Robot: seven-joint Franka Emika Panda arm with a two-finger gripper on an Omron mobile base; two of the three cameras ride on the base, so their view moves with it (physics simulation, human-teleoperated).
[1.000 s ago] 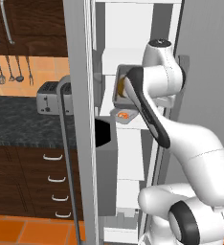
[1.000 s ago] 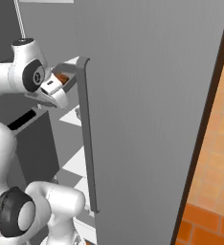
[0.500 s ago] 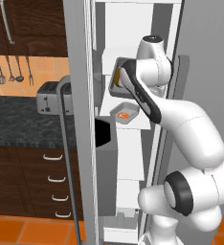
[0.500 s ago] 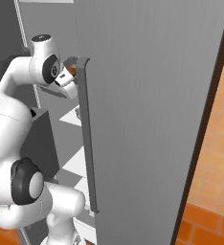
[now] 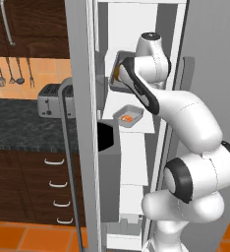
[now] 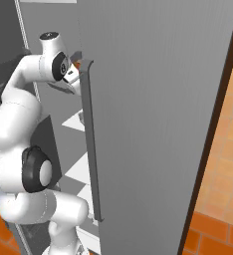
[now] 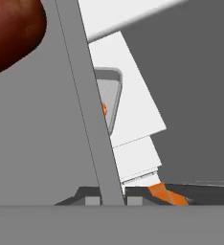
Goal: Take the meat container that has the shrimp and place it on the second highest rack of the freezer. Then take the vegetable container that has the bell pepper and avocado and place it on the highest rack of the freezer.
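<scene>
The white arm has swung higher into the tall light-grey freezer. Its jaws pinch the wall of a shallow grey vegetable container, tilted at upper centre, above the grey shrimp container already shelved mid-frame.

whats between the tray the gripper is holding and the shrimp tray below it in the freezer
Nothing: in the left base view, bare white shelf surface separates the held tray from the shrimp tray resting on its white shelf.
</scene>
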